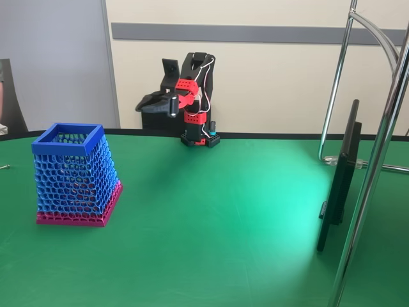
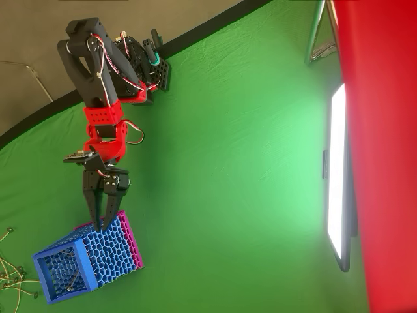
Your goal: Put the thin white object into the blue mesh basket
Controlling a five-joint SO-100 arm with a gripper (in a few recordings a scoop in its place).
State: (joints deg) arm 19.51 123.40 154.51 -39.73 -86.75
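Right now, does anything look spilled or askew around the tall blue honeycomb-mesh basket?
Nothing is damaged. The blue honeycomb-mesh basket stands upright. Several thin white objects lie scattered loose on the green table at the overhead view's left edge.

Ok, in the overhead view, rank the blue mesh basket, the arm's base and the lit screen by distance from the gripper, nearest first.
1. Blue mesh basket: below and to the left of the gripper, whose tips are clear of it.
2. Arm's base: to the right and a little below, at the table's top edge.
3. Lit screen: far right.
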